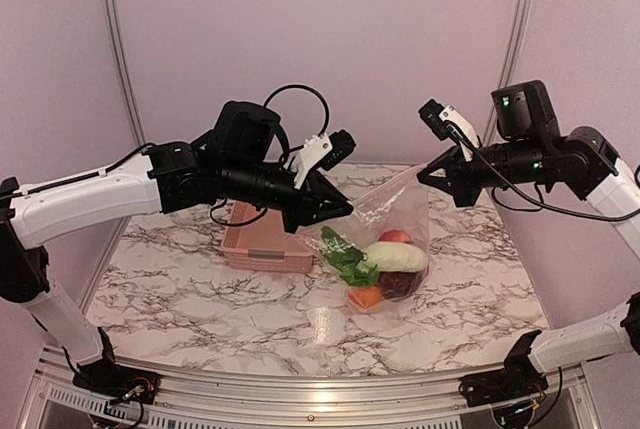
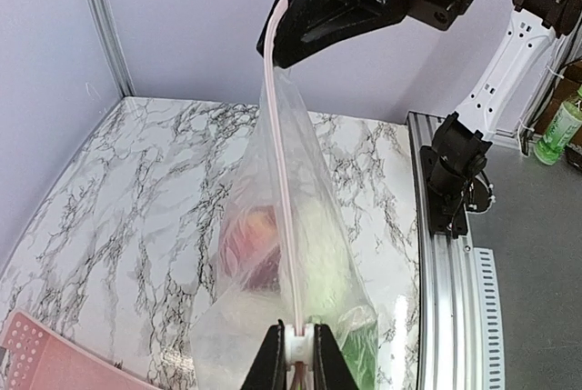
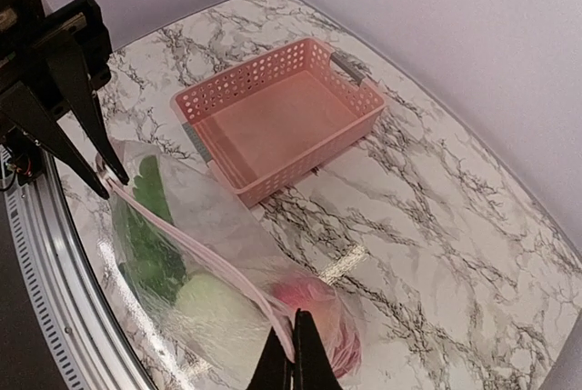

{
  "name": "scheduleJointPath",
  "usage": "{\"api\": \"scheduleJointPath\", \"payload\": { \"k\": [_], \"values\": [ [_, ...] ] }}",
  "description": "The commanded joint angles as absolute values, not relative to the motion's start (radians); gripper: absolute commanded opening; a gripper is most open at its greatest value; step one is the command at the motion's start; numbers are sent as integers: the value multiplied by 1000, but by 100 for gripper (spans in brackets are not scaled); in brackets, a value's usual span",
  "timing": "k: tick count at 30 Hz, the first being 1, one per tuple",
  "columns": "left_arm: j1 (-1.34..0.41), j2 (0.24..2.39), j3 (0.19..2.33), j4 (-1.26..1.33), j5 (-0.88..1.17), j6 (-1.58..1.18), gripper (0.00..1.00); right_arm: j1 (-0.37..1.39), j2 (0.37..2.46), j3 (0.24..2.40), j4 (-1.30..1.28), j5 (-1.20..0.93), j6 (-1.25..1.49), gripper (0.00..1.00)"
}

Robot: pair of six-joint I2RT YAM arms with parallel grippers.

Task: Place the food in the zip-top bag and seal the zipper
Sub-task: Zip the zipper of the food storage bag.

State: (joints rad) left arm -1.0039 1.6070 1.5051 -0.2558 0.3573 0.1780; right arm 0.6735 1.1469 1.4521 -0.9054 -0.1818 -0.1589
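The clear zip-top bag [image 1: 385, 224] hangs stretched between both grippers, its bottom clear of the table. Inside it lie a leafy green [image 1: 345, 259], a white piece [image 1: 395, 256], a red one [image 1: 396, 237], a dark purple one [image 1: 402, 284] and an orange one [image 1: 365, 297]. My left gripper [image 1: 338, 211] is shut on the left end of the bag's mouth, on a white piece on the zipper [image 2: 284, 181]. My right gripper [image 1: 430, 177] is shut on the right end of the mouth edge [image 3: 191, 245]. The pinkish zipper strip runs taut between them.
The empty pink lattice basket [image 1: 262, 244] stands behind and left of the bag; it also shows in the right wrist view [image 3: 277, 122]. The metal rail [image 2: 446, 290] runs along the table's near edge. A green bottle [image 2: 559, 131] stands off the table.
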Motion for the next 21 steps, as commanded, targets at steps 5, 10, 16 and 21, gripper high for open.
{"api": "scheduleJointPath", "payload": {
  "k": [5,10,16,21],
  "values": [
    [-981,1536,1402,-405,315,170,8,609,1106,1446,-835,-16,-157,0],
    [-968,1508,1349,-397,307,160,8,605,1115,1442,-826,23,-156,0],
    [-957,1479,1294,-394,301,154,8,572,1124,1446,-813,11,-160,0],
    [-950,1452,1249,-386,300,151,8,566,1138,1450,-813,10,-163,0]
  ]
}}
